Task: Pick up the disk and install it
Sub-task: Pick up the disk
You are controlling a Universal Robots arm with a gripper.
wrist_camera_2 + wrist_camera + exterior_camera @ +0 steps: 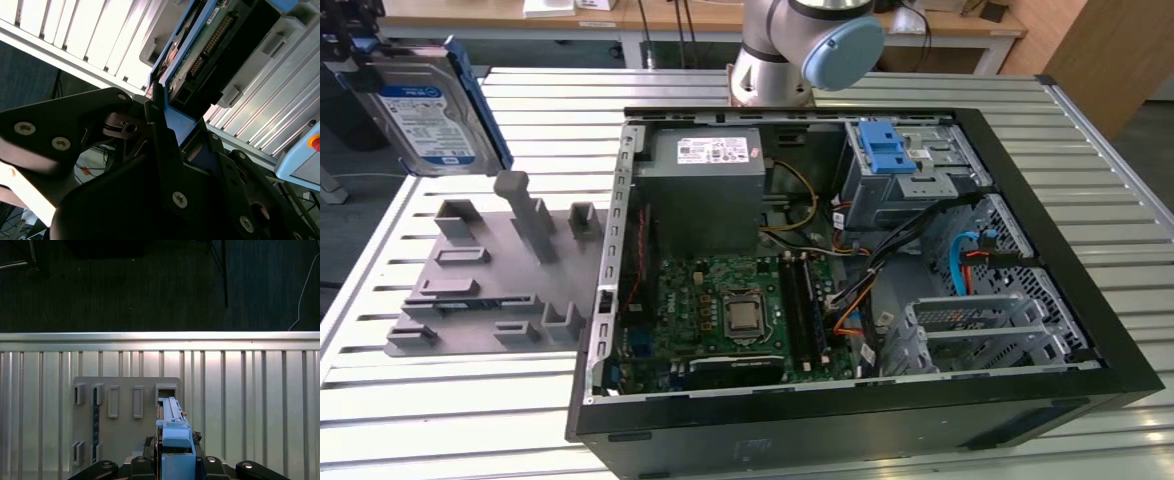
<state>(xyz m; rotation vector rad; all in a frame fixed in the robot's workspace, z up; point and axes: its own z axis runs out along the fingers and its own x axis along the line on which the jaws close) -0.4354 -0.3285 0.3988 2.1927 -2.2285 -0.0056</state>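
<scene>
pincer point(364, 62): far at exterior view's left, up off the table. Jaws narrow, clamped on the disk's blue frame. In second wrist view the pincer point(184, 134) has a black finger point(160, 135) pressed vs. the frame edge.
disk point(434, 112): in the pincer's grip, hanging just below it in mid-air, touching nothing else.
disk axis: long axis near vertical w/ slight tilt, upper end in the jaws, labelled face twd. the exterior camera. In first wrist view the disk point(172, 432) is edge-on, long axis running straight out from the pincer point(175, 462). In second wrist view the disk point(210, 45) shows its green circuit-board side w/ a row of connector pins.
fixture plate point(480, 290): grey, w/ upright posts & slots, flat on the table under the pincer, apart from the disk. Also beyond the disk's far end in first wrist view point(125, 415).
table point(454, 400): slatted metal.
PC case point(854, 425): side open, well apart from the pincer, twd. exterior view's right.
grey box point(707, 190): inside case, white sticker on it.
motherboard point(720, 310): green, on case floor.
drive cage point(907, 165): silver, blue latch, in the case corner at exterior view's back right.
</scene>
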